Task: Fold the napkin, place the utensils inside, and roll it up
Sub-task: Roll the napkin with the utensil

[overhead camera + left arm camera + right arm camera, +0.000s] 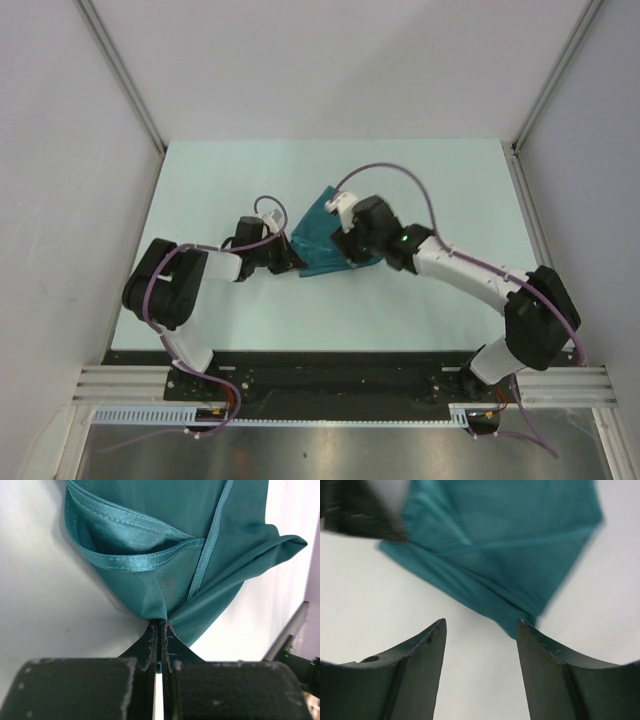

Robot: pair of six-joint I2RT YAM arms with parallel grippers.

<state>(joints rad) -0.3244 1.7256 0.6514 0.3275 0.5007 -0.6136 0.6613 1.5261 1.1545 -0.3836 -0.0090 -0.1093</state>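
The pale worktop (420, 190) carries the teal napkin (322, 238) near its centre, folded into layers with hemmed edges showing. The napkin lies between my two arms. My left tool (160, 627) is pressed together, pinching a gathered corner of the napkin. My right tool (481, 625) is moving spread well above the napkin, gripping nothing.

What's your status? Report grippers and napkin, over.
Left gripper shut on napkin. Right gripper open, empty, well above the napkin. Napkin folded over, rumpled. Spoon not in view; nothing in the way.
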